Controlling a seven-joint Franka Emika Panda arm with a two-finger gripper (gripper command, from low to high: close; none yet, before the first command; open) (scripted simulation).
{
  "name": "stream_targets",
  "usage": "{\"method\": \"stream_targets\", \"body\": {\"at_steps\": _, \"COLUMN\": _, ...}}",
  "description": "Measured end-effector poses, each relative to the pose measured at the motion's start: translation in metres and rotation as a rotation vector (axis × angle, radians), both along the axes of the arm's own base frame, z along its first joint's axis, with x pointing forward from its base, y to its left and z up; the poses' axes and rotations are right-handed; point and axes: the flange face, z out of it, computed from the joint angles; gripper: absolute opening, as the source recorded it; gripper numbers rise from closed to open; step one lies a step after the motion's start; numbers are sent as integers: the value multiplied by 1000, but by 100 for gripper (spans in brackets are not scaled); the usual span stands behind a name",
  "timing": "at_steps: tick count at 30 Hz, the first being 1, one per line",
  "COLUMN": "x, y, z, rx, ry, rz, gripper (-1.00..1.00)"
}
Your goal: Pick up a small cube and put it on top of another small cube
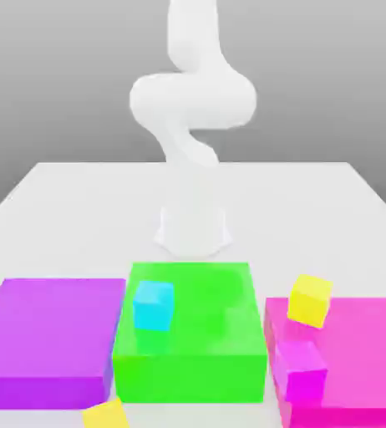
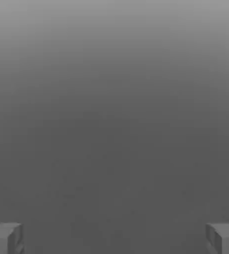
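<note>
On the white tabletop (image 1: pixel 54 201), from the exterior view's left: a flat purple block (image 1: pixel 46 338), a pale yellow cube (image 1: pixel 106 415) at the near edge, then a green block (image 1: pixel 192 334) carrying the cyan cube (image 1: pixel 153 305). The golden-yellow cube (image 1: pixel 310 300) (tilted) rests on the magenta block (image 1: pixel 355 351), near a small magenta cube (image 1: pixel 301 368). In the hand view, the gripper (image 2: pixel 114 238) is spread wide, holding nothing.

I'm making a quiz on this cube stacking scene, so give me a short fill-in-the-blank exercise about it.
1. The cyan cube rests on the ____ block.
2. The purple block lies to the exterior view's ____ of that block.
3. The gripper has its jaws ____.

Missing words: green; left; open
</note>
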Motion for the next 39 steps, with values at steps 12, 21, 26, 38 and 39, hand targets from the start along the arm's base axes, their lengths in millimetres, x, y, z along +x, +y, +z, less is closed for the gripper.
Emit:
{"method": "stream_targets", "body": {"at_steps": 12, "x": 120, "y": -35, "z": -182, "rx": 6, "ry": 294, "rz": 187, "gripper": 0}}
{"method": "stream_targets", "body": {"at_steps": 21, "x": 154, "y": -61, "z": -335, "rx": -50, "ry": 496, "rz": 282, "gripper": 0}}
{"method": "stream_targets", "body": {"at_steps": 26, "x": 152, "y": -79, "z": -415, "rx": -110, "ry": 607, "rz": 329, "gripper": 0}}
{"method": "stream_targets", "body": {"at_steps": 38, "x": 139, "y": -102, "z": -543, "rx": -187, "ry": 714, "rz": 373, "gripper": -100}}
{"method": "stream_targets", "body": {"at_steps": 39, "x": 139, "y": -102, "z": -543, "rx": -186, "ry": 715, "rz": 373, "gripper": -100}}
